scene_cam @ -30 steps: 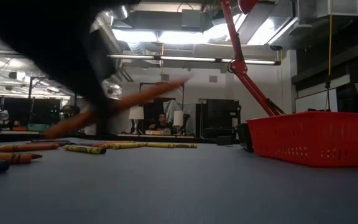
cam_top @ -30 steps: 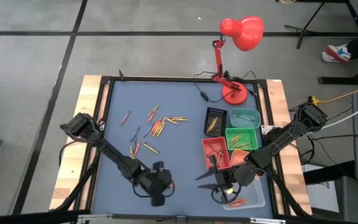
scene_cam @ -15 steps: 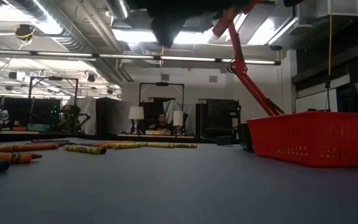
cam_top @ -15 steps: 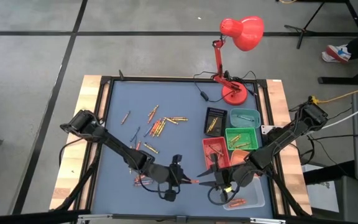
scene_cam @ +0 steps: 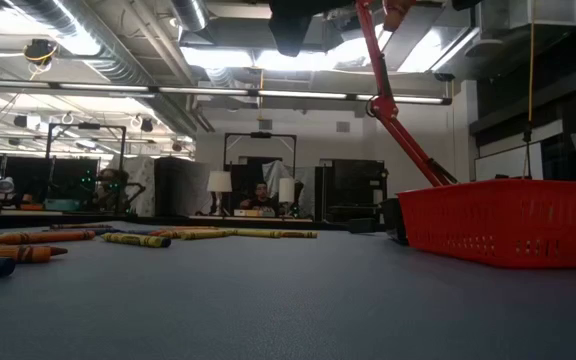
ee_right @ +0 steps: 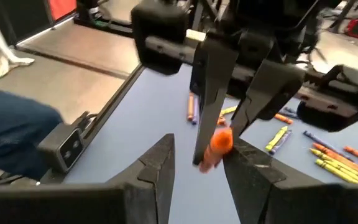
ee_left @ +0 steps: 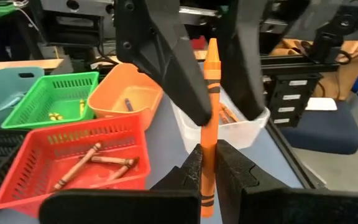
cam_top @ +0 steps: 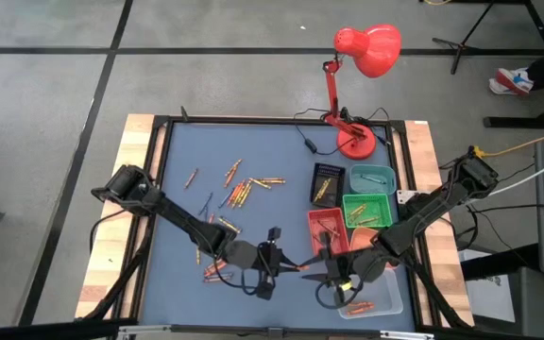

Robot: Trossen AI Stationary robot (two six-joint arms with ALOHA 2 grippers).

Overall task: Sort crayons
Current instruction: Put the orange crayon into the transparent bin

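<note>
High view puts both grippers meeting near six o'clock. My left gripper has its jaws closed on an orange crayon, tip poking between the spread, empty jaws of my right gripper. I judge we're midway: the red tray and green tray hold some, yet loose crayons litter the tabletop toward ten o'clock. The red lamp stands clear at one o'clock.
</note>
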